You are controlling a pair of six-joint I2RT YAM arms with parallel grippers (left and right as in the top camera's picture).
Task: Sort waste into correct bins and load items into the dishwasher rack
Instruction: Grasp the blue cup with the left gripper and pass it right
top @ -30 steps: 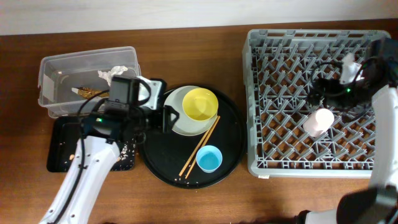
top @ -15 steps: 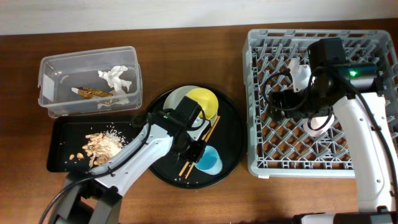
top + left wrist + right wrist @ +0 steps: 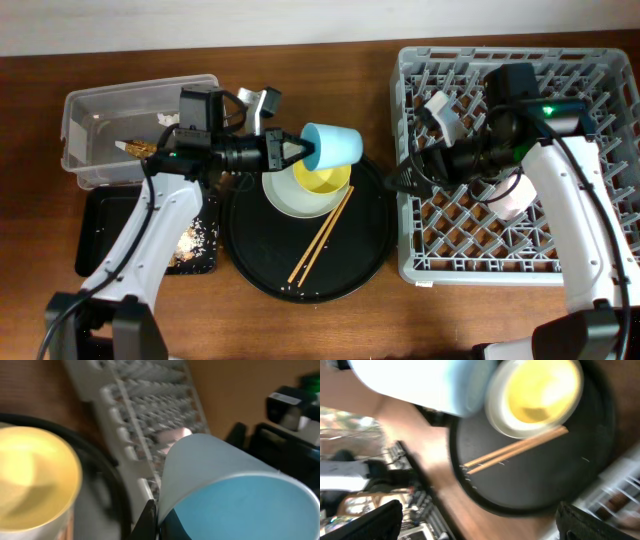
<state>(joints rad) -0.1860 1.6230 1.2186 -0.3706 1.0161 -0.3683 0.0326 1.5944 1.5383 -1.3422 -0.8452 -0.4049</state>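
Note:
My left gripper [image 3: 300, 152] is shut on the rim of the light blue cup [image 3: 333, 146] and holds it on its side in the air above the yellow bowl [image 3: 320, 178]. In the left wrist view the fingertips [image 3: 148, 521] pinch the cup's wall [image 3: 235, 490]. The bowl sits on the pale plate [image 3: 285, 200], with the chopsticks [image 3: 320, 235] beside it. My right gripper [image 3: 398, 182] is open and empty at the left edge of the dishwasher rack [image 3: 440, 255]. A pink cup [image 3: 515, 195] lies in the rack.
The round black tray [image 3: 360, 260] holds the plate and chopsticks. The clear tub [image 3: 100, 110] at the back left contains a foil wrapper [image 3: 135, 148]. Food scraps [image 3: 190, 240] lie in the shallow black tray [image 3: 95, 240]. My left arm crosses above both bins.
My left gripper has shut on the blue cup and lifted it off the round tray to above the bowl. My right arm has swung slightly left toward the rack's edge.

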